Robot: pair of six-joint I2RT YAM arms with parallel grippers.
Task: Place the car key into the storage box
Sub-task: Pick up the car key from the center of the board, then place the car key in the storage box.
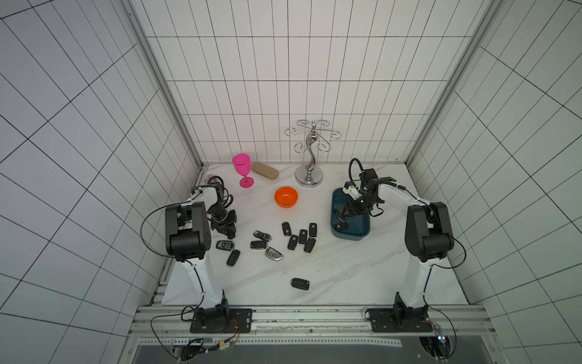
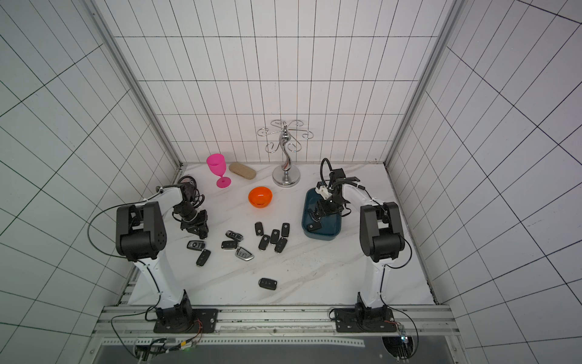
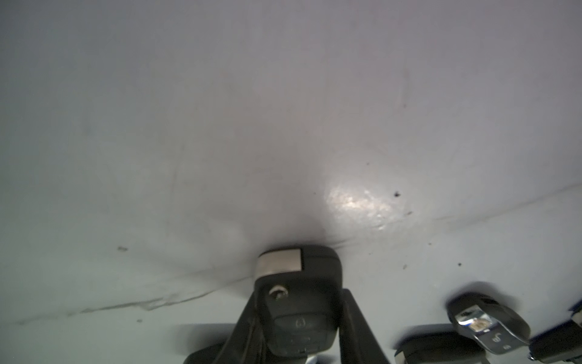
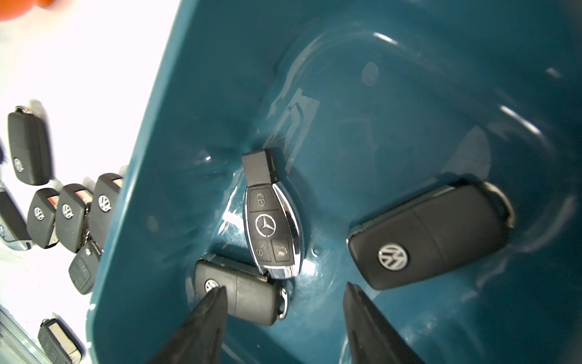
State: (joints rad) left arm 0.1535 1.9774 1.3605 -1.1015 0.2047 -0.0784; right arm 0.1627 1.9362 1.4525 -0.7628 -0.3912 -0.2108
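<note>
Boxed in on three sides by white tiled walls, gridded with thin dark lines. Braced at both back corners by slanting grey metal posts. Floored with a white marble-patterned tabletop, veined in faint grey and speckled with small dark flecks towards the middle. Edged at the front by an aluminium rail, then a perforated strip and a dark panel, possibly glass, too dim to tell. Lit evenly, without hard shadows; marked by one bright glare patch on the surface in the left wrist view.
</note>
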